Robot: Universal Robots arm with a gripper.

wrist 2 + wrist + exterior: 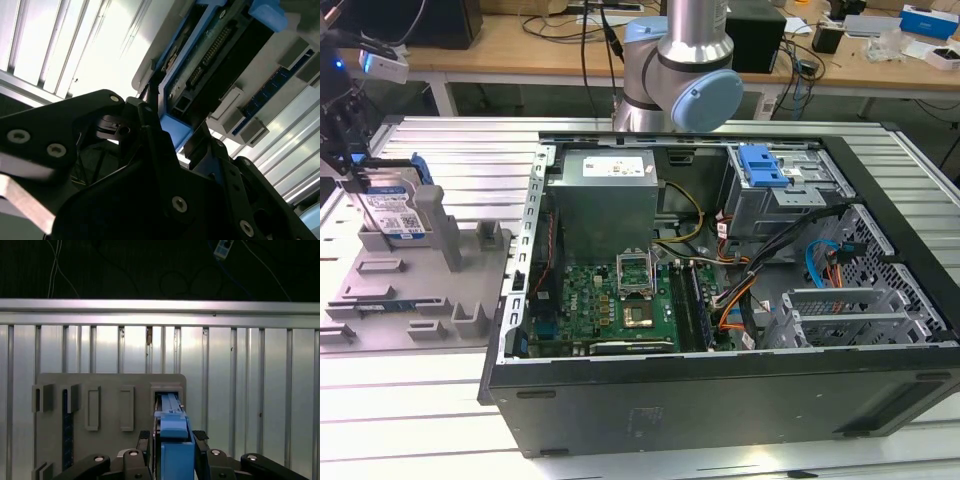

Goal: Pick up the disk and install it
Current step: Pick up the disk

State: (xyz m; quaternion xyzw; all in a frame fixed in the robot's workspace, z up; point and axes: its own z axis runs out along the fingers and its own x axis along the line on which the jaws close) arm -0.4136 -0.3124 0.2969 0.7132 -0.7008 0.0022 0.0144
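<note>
Blue-edged disk point(174, 440) upright in rack point(107, 382), fingers point(201, 440) gripping its sides.

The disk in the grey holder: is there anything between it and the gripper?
Nothing visible stands between them. In the first wrist view the gripper straddles the disk, with one finger against each side of its blue carrier. The disk stands upright in the grey holder.

Open computer case point(720, 385) on slatted table point(440, 400), grey fixture point(425, 288) beside, wooden bench point(510, 45) behind
</note>
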